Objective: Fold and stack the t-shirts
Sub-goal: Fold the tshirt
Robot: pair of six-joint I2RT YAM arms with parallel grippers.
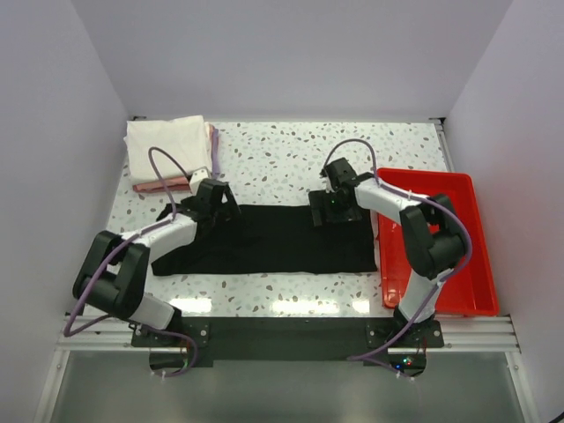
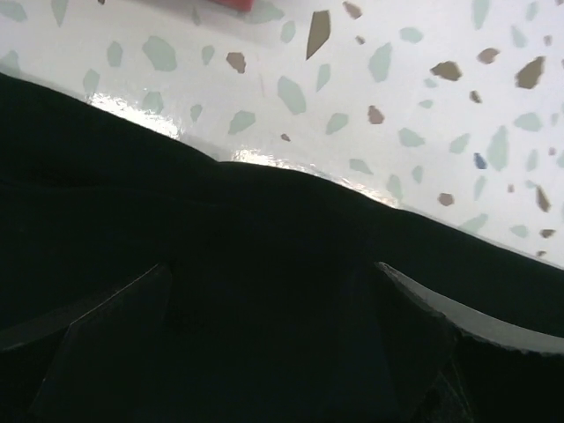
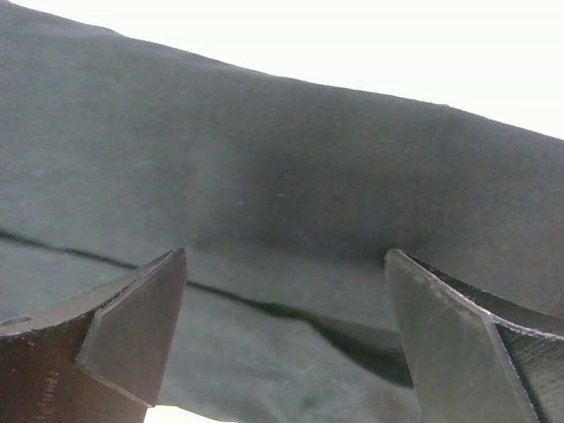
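The black t-shirt [image 1: 273,242] lies spread flat across the middle of the table. It fills the lower part of the left wrist view [image 2: 264,264] and most of the right wrist view [image 3: 291,194], with a fold line across it. My left gripper [image 1: 220,210] hangs open over the shirt's far left edge. My right gripper [image 1: 333,210] hangs open over its far right edge. Neither holds cloth. A stack of folded shirts, white [image 1: 167,148] on top with pink [image 1: 154,186] and lavender edges showing, sits at the far left corner.
A red plastic tray [image 1: 441,242] stands at the right, beside the right arm. The speckled table [image 1: 282,159] is enclosed by white walls on three sides. A metal rail runs along the near edge.
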